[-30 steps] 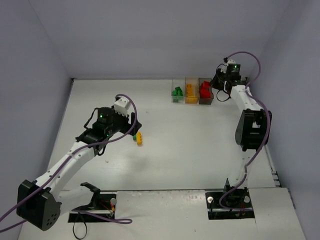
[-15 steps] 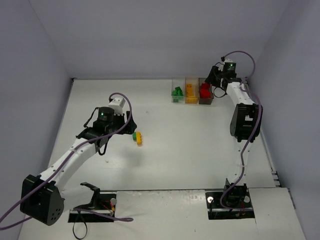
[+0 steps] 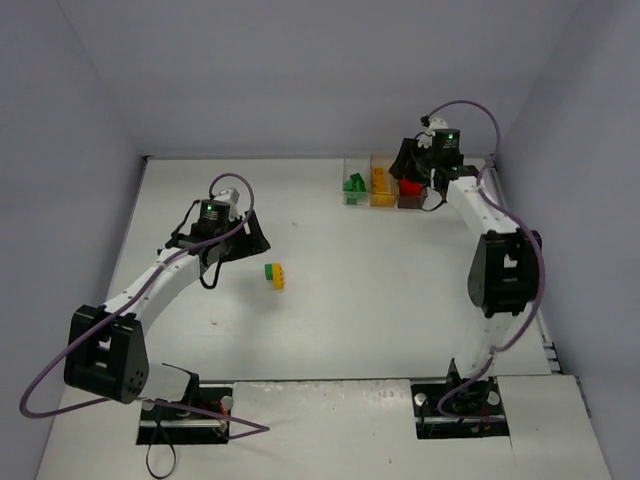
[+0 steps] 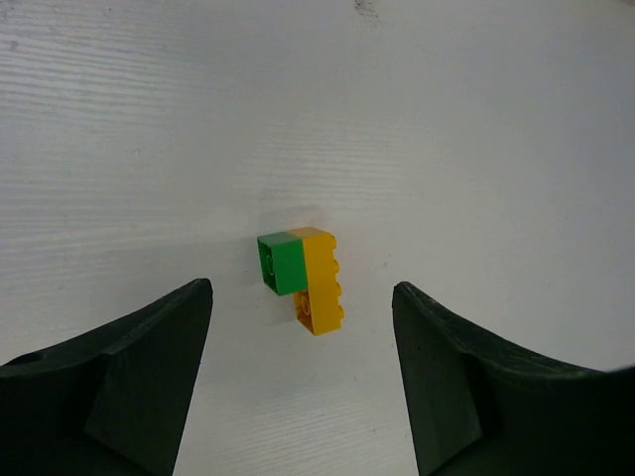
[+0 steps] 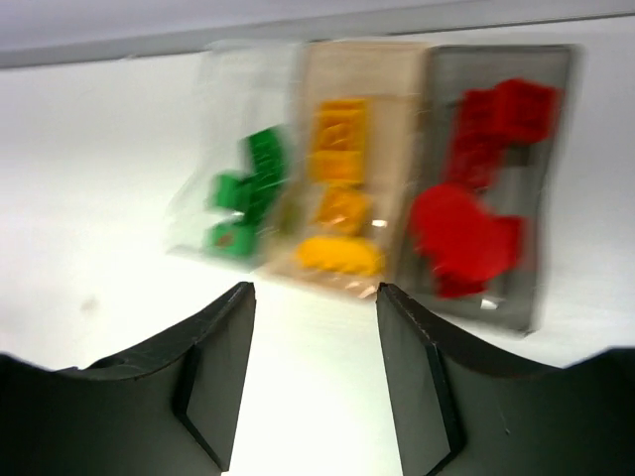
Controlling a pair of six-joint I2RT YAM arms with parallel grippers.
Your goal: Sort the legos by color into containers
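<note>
White tabletop [image 3: 350, 320], pale walls. Containers [image 3: 384, 182] at far edge, toward right corner. They hold green, yellow and red legos [image 3: 381, 180], one colour per box. Left to do, by my reading: one green-yellow clump [image 4: 303, 276], joined, left of centre. Left hand [image 3: 248, 232] fingers apart, empty, near it. Right hand [image 5: 316, 297] apart, empty, by containers. Right wrist view blurred; brick counts unreadable.

The top camera overlooks the table [image 3: 350, 320]; the left wrist closely shares the loose legos [image 4: 317, 283], the right the containers [image 5: 362, 64].

White arm links [image 3: 150, 288], black joints [image 3: 500, 268], purple cables [image 3: 462, 103], green LEDs [image 3: 211, 209], black tool fingers [image 4: 139, 377].
</note>
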